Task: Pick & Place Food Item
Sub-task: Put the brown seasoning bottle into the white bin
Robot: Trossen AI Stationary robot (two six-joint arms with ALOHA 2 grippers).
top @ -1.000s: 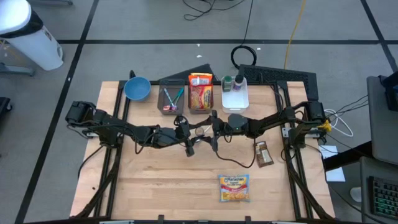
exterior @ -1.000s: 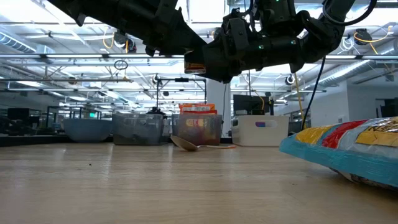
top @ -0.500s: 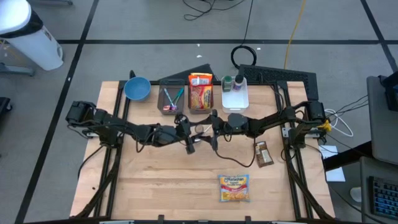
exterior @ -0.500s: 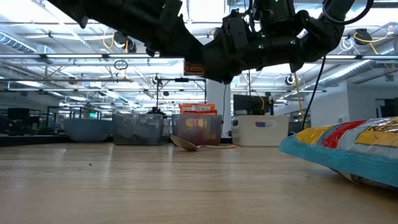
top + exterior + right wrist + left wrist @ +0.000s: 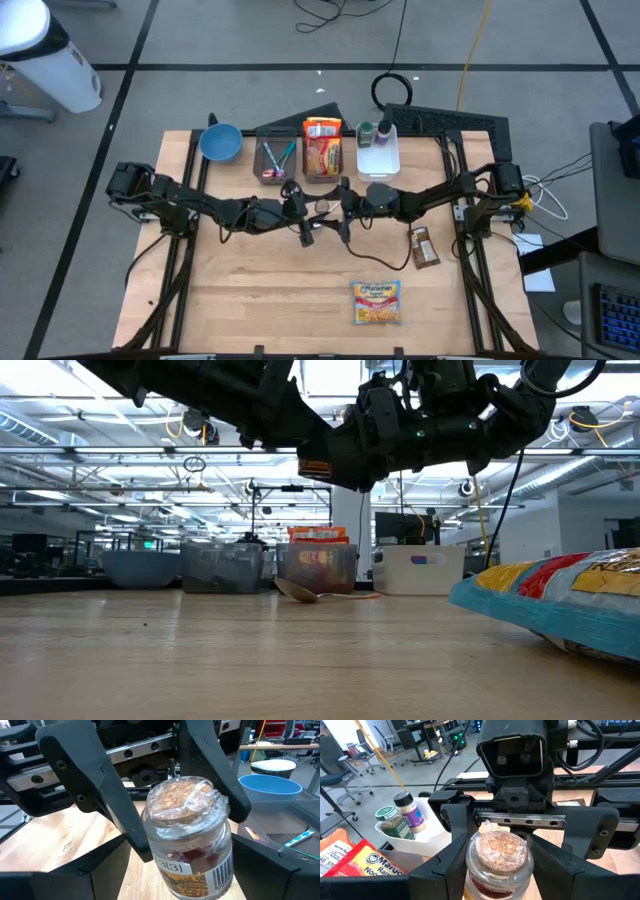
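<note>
**Glass jar pinched in mid-air between both grippers**

Held above the middle of the tabletop (image 5: pixel 250 290), clear of the wood: jar (image 5: pixel 187 840), with a brown lid under clear film, red contents and a barcode label. Clamped just under the lid by the left gripper (image 5: pixel 500 875), one dark finger (image 5: pixel 447 865) pressed to each side of the glass. Tilted a little in the right wrist view.

Facing it head-on, right gripper (image 5: pixel 185 867), fingers spread wide and standing off on either side of the jar. No contact with the glass to be made out there. Wrist camera of the right arm looking straight at the lid from just beyond it.

Beyond the two grippers, along the far edge: blue bowl (image 5: pixel 220 142) off toward the left arm's side, then a clear bin (image 5: pixel 274 160) with pens, a second bin (image 5: pixel 322 152) stuffed with an orange packet, and a white tub (image 5: pixel 378 152) carrying two spice bottles. Directly beneath and a little past the grippers, a spoon (image 5: pixel 310 594) lying flat on the wood.

On the near side, well apart from the grippers: noodle packet (image 5: pixel 376 301) flat on the tabletop. Closer in, beside the right arm: a small brown bar (image 5: pixel 424 247).
</note>
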